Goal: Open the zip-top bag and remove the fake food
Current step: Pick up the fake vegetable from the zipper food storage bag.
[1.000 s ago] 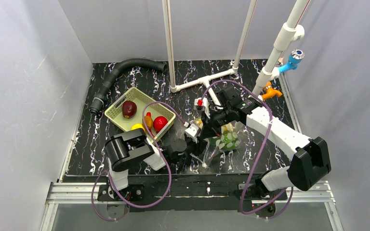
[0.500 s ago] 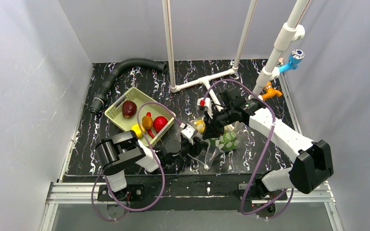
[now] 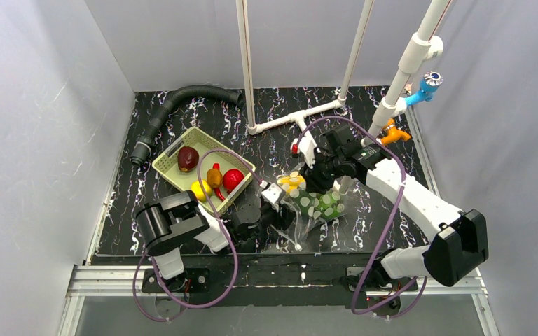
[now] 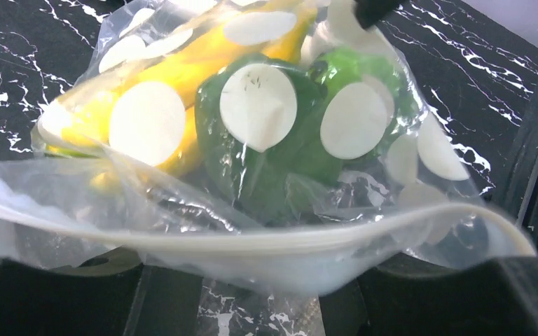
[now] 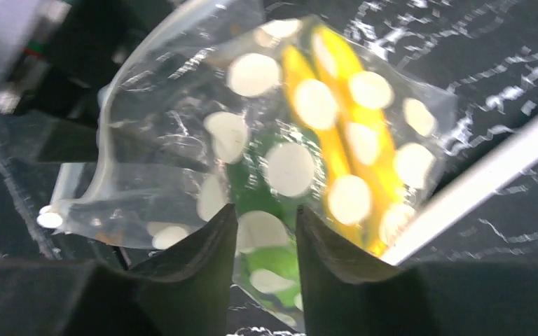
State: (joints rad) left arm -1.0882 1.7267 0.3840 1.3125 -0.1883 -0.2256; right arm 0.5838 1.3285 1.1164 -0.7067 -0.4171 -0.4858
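**Bag half emptied, at least three pieces left inside**

Far left on the black marbled table point(image 3: 127, 210) there's a black corrugated hose point(image 3: 182, 94). Just right of it is the pale green basket point(image 3: 171, 145). Some of the fake food is already in it: a dark red piece point(image 3: 188, 158), an orange piece point(image 3: 214, 175), a bright red piece point(image 3: 233, 179) and a yellow piece point(image 3: 198, 189), the last three bunched toward the near side.

Next over, the left gripper point(image 3: 284, 215) sits low at the near-left end of the zip-top bag point(image 3: 319, 206). In its wrist view the fingers are spread wide at the bottom corners, with bare table showing through the plastic between them. The bag's pale zip rim point(image 4: 266, 246) runs across right in front of them, and I can't make out whether it touches them.

The bag is at the middle of the table, near the front edge, between the two grippers. Inside it are a yellow banana point(image 4: 182, 63), a dark green piece and a bright green piece point(image 4: 280, 154), pressed up against each other behind the white dots.

The right gripper point(image 5: 266, 213) comes in from the far side. Its two fingers are nearly together, held over the dotted plastic above the green pieces.

Behind that lies a white pipe tee point(image 3: 301, 115), and off at the right edge there's an orange clamp point(image 3: 394, 133) on a slanted white pipe.
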